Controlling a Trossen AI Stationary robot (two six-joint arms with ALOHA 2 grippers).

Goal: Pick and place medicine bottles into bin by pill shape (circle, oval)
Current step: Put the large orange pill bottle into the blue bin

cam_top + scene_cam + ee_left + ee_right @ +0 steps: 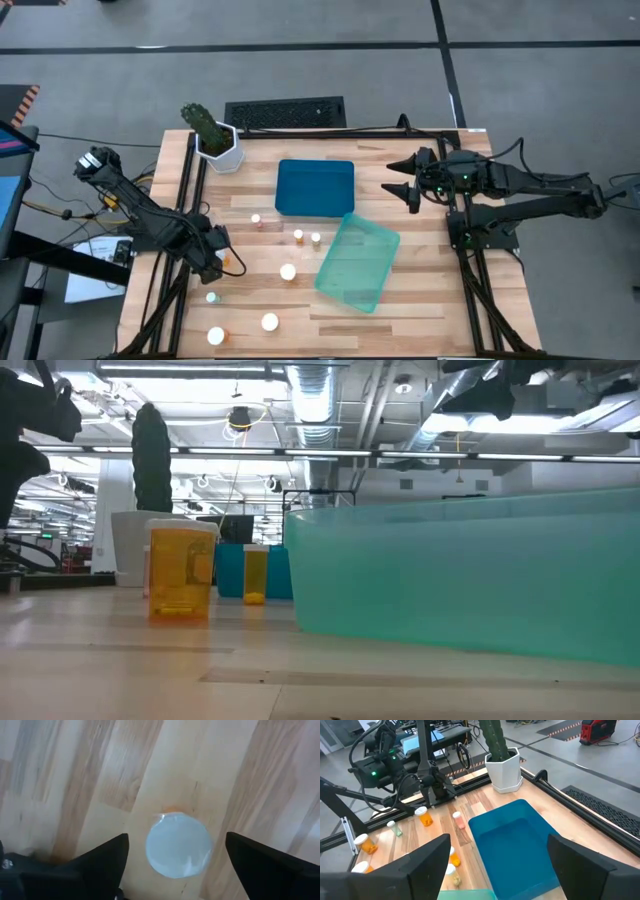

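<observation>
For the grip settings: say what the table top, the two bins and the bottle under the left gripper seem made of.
Table top: light wood planks, matt, grain and seams showing.
Teal bin: likely plastic, see-through, since the planks show through it.
Blue bin: probably plastic, opaque, smooth.
Bottle under the left gripper: pale smooth cap, apparently plastic; orange body barely visible.

**Even overhead light, soft close-ups**

The high view is evenly lit, with faint shadows on the table. In the low view, ceiling lamps glare brightly and the teal bin looks soft. The left wrist view is blurred, its white cap washed pale. The right wrist view bends lines at its edges.
</observation>
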